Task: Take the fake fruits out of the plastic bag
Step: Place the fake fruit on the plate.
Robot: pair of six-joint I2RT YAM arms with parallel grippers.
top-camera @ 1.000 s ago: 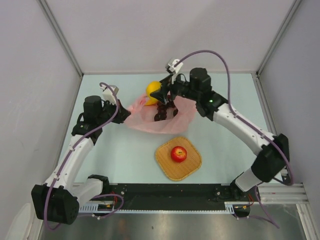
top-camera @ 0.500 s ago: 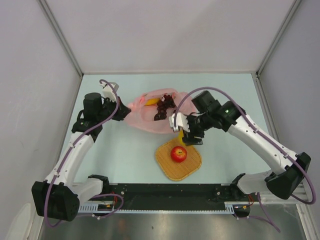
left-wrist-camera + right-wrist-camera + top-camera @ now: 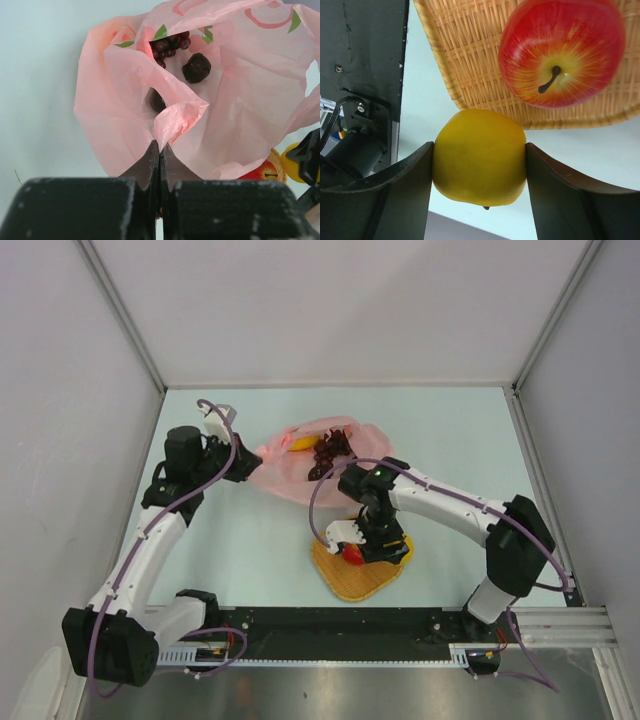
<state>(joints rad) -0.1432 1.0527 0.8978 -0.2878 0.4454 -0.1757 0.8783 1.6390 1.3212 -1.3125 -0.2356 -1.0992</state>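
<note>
Close to the near edge, about midway along it, sits a woven tray (image 3: 368, 582) with a red apple (image 3: 562, 52) lying in it. Your right claw (image 3: 479, 150) hangs over the tray's rim, clenched on a yellow fruit (image 3: 480, 172), with a finger pressed to each side. Seen from the wrist, the fruit is just off the rim, near the apple but apart from it. You cannot tell whether it touches the table.

Farther in, around the middle of the table and reaching toward the left edge, lies the pink bag (image 3: 285, 478) with its mouth open. Your left claw (image 3: 159, 150) is pinched tight on a fold of the bag's edge. Inside the bag are a dark plum (image 3: 196, 67) and a second plum (image 3: 156, 100) half hidden by the fold. A grape bunch (image 3: 167, 47) lies beyond them. A mango (image 3: 300, 444) is on the side nearest the far edge.
</note>
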